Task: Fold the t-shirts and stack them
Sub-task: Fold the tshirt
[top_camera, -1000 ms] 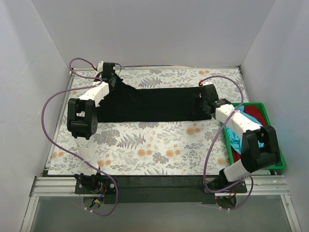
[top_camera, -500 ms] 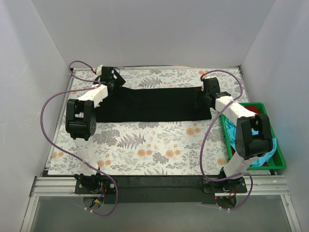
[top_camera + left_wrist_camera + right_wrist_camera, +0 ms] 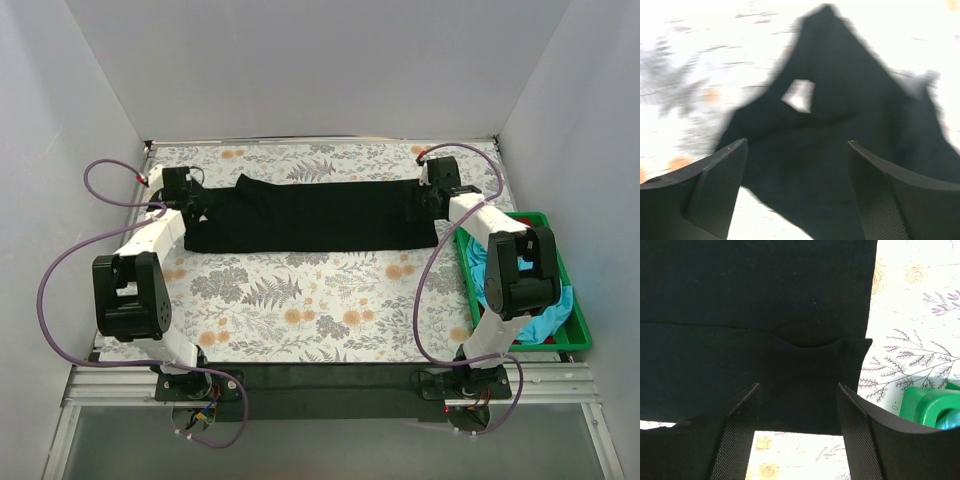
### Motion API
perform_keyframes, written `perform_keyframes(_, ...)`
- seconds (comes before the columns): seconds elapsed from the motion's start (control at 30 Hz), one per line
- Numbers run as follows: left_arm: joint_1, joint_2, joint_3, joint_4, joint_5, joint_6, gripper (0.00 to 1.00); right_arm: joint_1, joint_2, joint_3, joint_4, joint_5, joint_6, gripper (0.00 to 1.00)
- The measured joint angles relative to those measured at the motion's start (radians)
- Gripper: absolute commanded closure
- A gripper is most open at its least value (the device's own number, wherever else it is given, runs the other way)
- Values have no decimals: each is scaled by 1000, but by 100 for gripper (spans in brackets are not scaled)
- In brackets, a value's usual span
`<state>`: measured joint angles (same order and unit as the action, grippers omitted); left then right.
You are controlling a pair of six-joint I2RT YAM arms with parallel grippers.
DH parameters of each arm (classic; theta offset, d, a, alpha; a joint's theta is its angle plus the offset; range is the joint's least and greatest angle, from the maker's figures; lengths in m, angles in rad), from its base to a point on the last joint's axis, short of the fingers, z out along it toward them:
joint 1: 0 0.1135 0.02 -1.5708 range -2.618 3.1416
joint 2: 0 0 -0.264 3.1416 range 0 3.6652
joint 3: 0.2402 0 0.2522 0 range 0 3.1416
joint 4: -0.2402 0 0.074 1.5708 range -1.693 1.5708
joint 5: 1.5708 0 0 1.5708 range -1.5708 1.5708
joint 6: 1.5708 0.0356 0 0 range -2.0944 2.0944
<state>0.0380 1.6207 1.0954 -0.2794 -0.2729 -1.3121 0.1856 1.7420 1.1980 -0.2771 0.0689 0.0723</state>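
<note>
The black t-shirt (image 3: 310,215) lies as a long folded strip across the far half of the table. At its left end hangs my left gripper (image 3: 188,203), open, with nothing between its fingers; in the blurred left wrist view the black cloth (image 3: 840,125) spreads below the open gripper (image 3: 796,142). My right gripper (image 3: 438,192) hovers over the strip's right end, also open and empty. The right wrist view shows the gripper (image 3: 798,386) above the shirt's hem edge (image 3: 805,410). A turquoise t-shirt (image 3: 548,318) and a red one (image 3: 530,226) lie bunched in the tray.
A green plastic tray (image 3: 583,338) stands at the table's right edge, its corner (image 3: 925,405) close beside my right gripper. White walls enclose the flowered table (image 3: 320,300) on three sides. Purple cables loop off both arms.
My left gripper opened and let go of the shirt's raised far-left corner, which dropped flat; that arm then swung left and nearer. The right gripper moved slightly farther back over the right end.
</note>
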Motion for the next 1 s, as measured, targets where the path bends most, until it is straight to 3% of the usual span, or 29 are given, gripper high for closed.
perform_keyframes(0.2,74,2,-74,-51,-65,-41,31,-27,36,12,0,-30,3,44)
perform_keyframes(0.7,75,71,-82,-96,-36,-95,41,-36,101,13,-1,-51,4,44)
perform_keyframes(0.8,75,72,-94,-106,-23,-105,56,-39,108,14,-1,-51,6,44)
perform_keyframes(0.83,75,72,-97,-108,-21,-106,69,-40,109,15,-1,-51,6,44)
perform_keyframes(1.0,75,72,-108,-111,-15,-114,95,-45,113,19,0,-51,7,45)
